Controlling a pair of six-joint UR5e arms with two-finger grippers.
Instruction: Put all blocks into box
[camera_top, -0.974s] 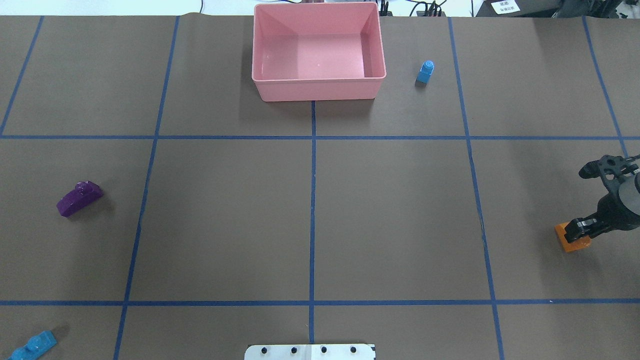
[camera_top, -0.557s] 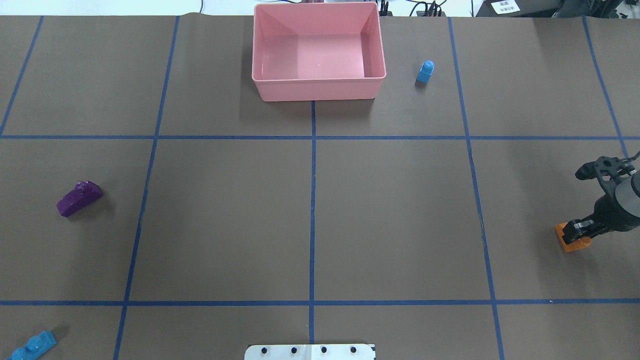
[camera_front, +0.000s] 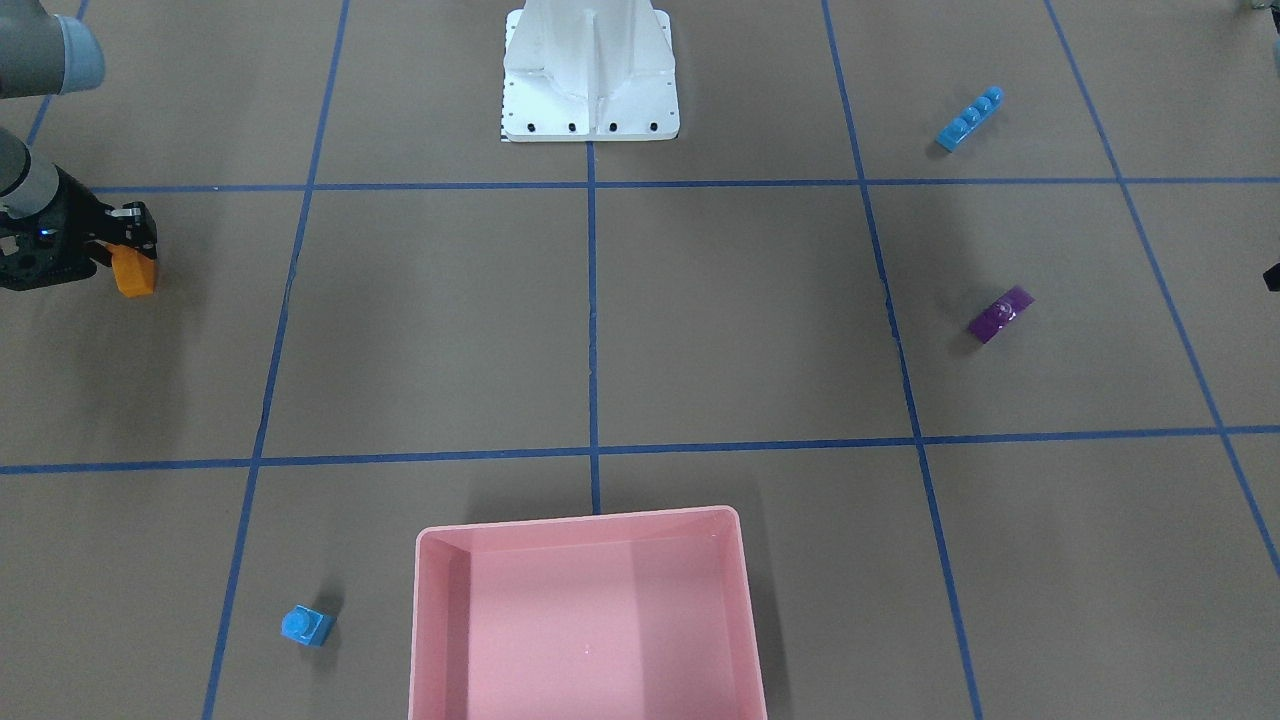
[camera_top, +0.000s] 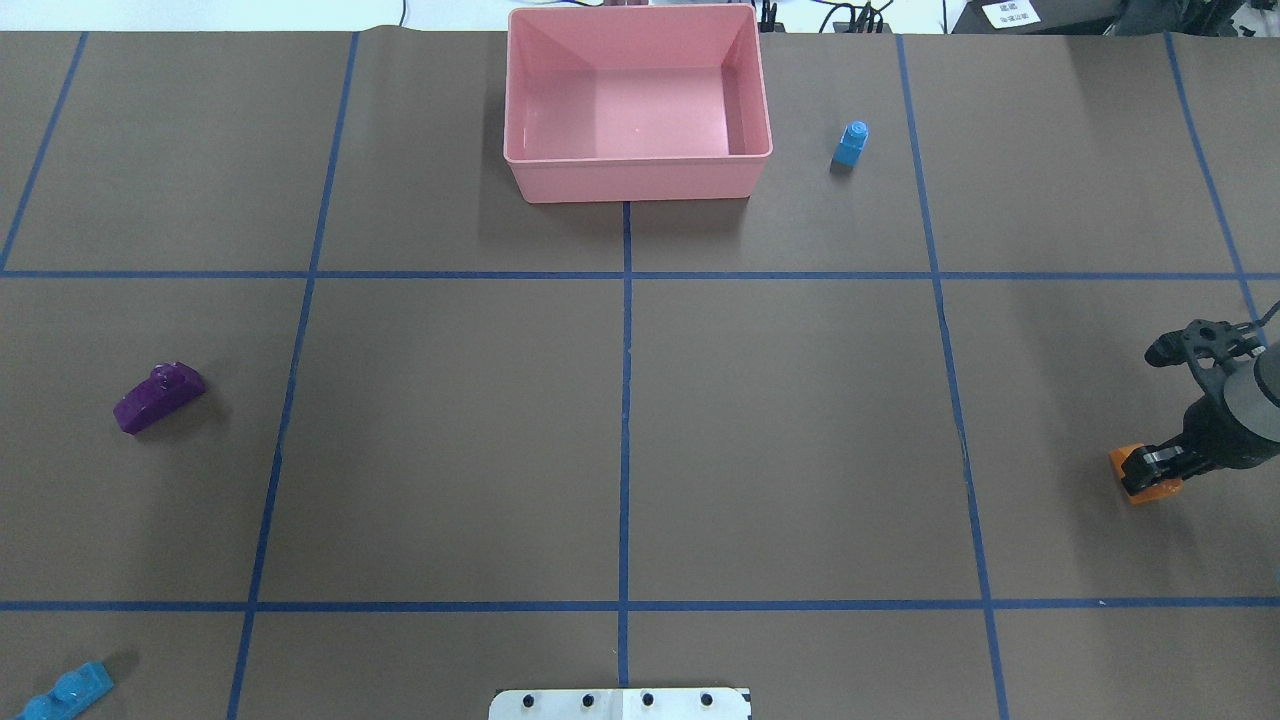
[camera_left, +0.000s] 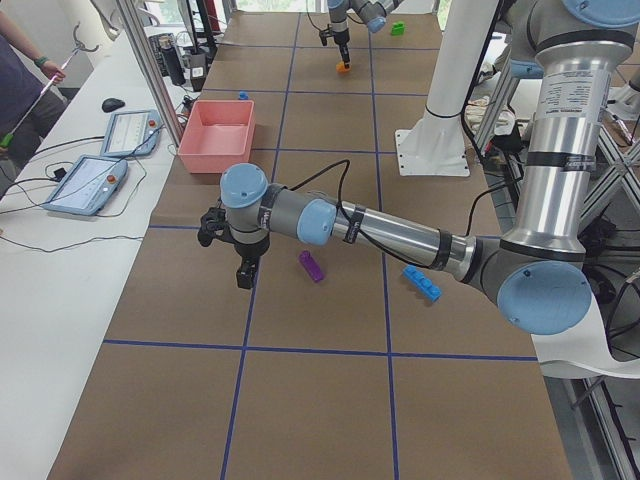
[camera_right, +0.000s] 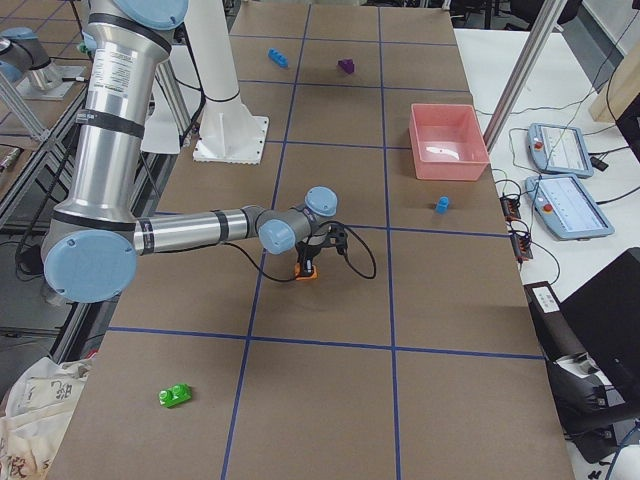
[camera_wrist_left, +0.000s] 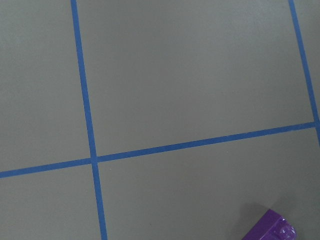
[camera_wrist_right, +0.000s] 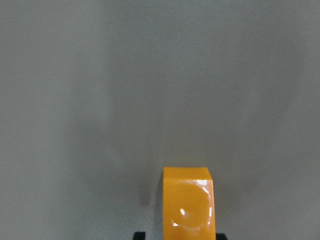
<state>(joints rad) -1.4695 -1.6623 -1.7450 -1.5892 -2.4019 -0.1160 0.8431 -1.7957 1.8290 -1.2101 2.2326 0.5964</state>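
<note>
The left hand (camera_left: 245, 272) hangs fingers-down at the end of a low, outstretched arm, near the purple oblong plastic brick (camera_top: 160, 395); released or clenched, I cannot tell. The right hand (camera_top: 1148, 468) points down at the far right, closing on the orange sloped plastic brick (camera_wrist_right: 189, 205).

On the brown, blue-taped surface (camera_top: 620, 440), a long light-blue four-stud brick (camera_top: 65, 690) lies at the near left. The shallow pink plastic box (camera_top: 640, 158) sits far-centre, with a small blue cube brick (camera_top: 850, 143) just right of it. A small green brick (camera_right: 175, 396) lies well right of the right hand.

The overhead view cuts off the left hand. Whether the orange brick touches the surface is unclear.
</note>
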